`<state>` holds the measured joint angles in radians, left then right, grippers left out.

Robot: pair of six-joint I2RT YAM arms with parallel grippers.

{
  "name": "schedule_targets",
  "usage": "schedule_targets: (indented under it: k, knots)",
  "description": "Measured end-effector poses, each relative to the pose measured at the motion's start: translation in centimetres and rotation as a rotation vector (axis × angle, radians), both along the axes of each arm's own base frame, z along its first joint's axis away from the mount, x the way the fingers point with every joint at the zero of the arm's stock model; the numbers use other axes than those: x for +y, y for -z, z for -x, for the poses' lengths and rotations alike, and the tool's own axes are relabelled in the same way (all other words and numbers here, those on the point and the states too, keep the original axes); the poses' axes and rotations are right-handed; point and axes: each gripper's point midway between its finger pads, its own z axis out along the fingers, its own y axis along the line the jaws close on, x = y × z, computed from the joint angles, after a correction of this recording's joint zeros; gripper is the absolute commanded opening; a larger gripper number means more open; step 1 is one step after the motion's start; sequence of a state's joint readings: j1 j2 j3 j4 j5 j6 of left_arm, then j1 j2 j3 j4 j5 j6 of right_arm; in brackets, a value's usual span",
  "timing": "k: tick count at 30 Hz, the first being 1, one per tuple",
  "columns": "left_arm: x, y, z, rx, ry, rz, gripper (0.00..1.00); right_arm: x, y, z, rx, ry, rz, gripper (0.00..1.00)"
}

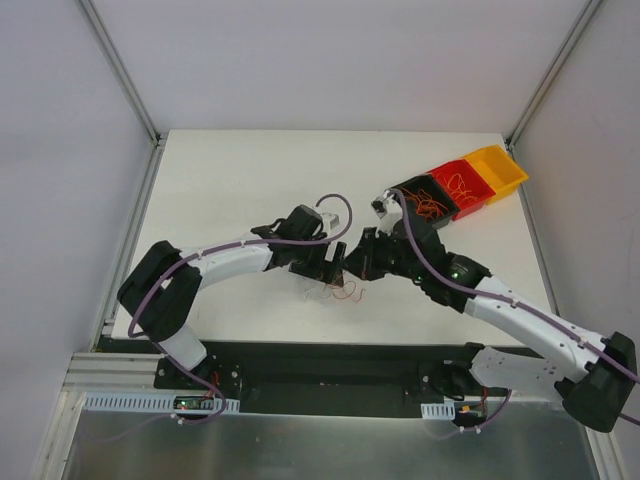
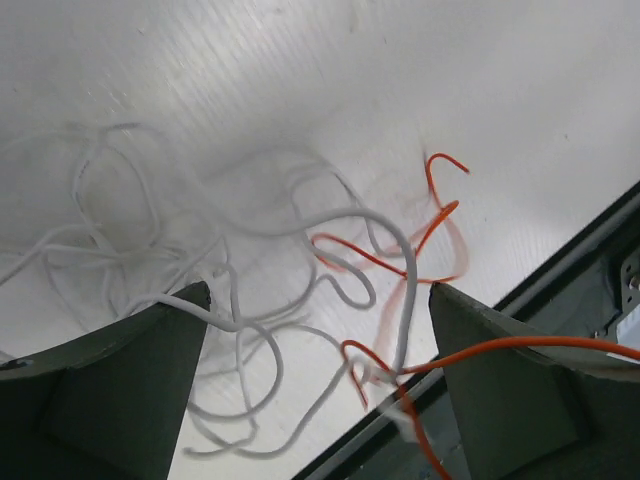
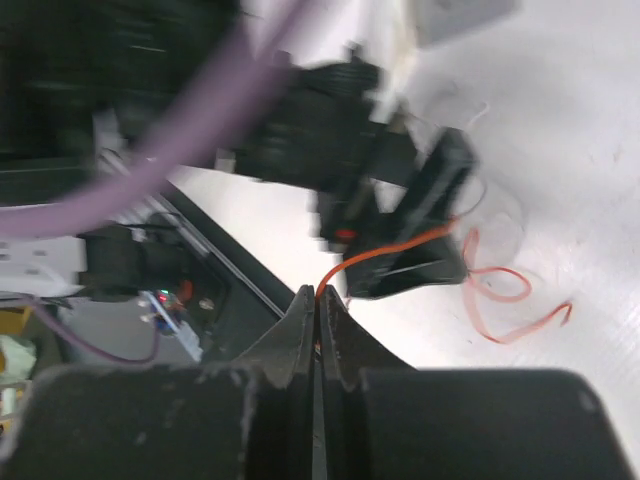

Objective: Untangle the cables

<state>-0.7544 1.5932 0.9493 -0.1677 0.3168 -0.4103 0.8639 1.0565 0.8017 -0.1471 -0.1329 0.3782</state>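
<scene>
**Near the table's middle, two grippers meet over the wire tangle**

Across the matte white table, both white-and-black arms reach inward until their grippers almost touch. A thick purple hose runs along the right arm. At the far right edge sit three plastic bins, black, red and yellow, with thin orange wires in the black and red ones.

The cables lie on the table directly under and just in front of the two grippers. They form a loose knot of very thin, curly strands.

The left gripper is spread wide and clamps nothing. Its dark, wedge-shaped fingers flank the tangle. The white strands loop between them and one bends over the left fingertip.

The right gripper is closed tight, pinching the orange strand, which stretches from its fingertips toward the left gripper. A paler orange curl lies flat on the table nearby.

No writing is legible anywhere.
</scene>
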Motion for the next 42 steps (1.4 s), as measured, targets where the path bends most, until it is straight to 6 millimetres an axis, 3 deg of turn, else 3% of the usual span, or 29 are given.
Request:
schedule_targets:
  k: [6, 14, 19, 21, 23, 27, 29, 32, 35, 42]
  knots:
    - [0.5, 0.9, -4.4, -0.027, -0.118, -0.004, 0.86, -0.3, -10.3, -0.5, -0.159, -0.009, -0.085, 0.00]
    - [2.9, 2.3, -7.6, -0.017, -0.241, 0.006, 0.85, -3.5, -31.6, -1.1, -0.579, 0.040, -0.264, 0.00]
    - [3.4, 2.7, -8.2, -0.028, -0.264, 0.028, 0.85, -5.4, -39.1, -0.9, -0.749, 0.073, -0.300, 0.00]
    - [3.6, 2.6, -8.2, -0.036, -0.269, 0.038, 0.85, -5.8, -40.4, -1.0, -0.789, 0.081, -0.297, 0.00]
    - [4.2, 2.5, -8.0, -0.040, -0.278, 0.040, 0.85, -6.0, -40.4, -1.3, -0.807, 0.089, -0.270, 0.00]
    - [5.4, 1.6, -7.1, -0.051, -0.294, 0.048, 0.87, -6.9, -38.1, -2.5, -0.801, 0.143, -0.172, 0.00]
    - [5.8, 0.2, -6.8, -0.078, -0.294, 0.065, 0.87, -7.8, -36.4, -2.9, -0.785, 0.174, -0.113, 0.00]
    - [5.9, -2.1, -7.1, -0.141, -0.291, 0.104, 0.87, -9.4, -35.4, -2.7, -0.782, 0.211, -0.067, 0.00]
    - [6.4, -2.7, -7.7, -0.158, -0.309, 0.113, 0.87, -11.9, -36.8, -1.4, -0.830, 0.259, -0.081, 0.00]
    - [7.7, -2.0, -8.5, -0.142, -0.354, 0.092, 0.87, -19.6, -40.9, 2.9, -0.976, 0.417, -0.147, 0.00]
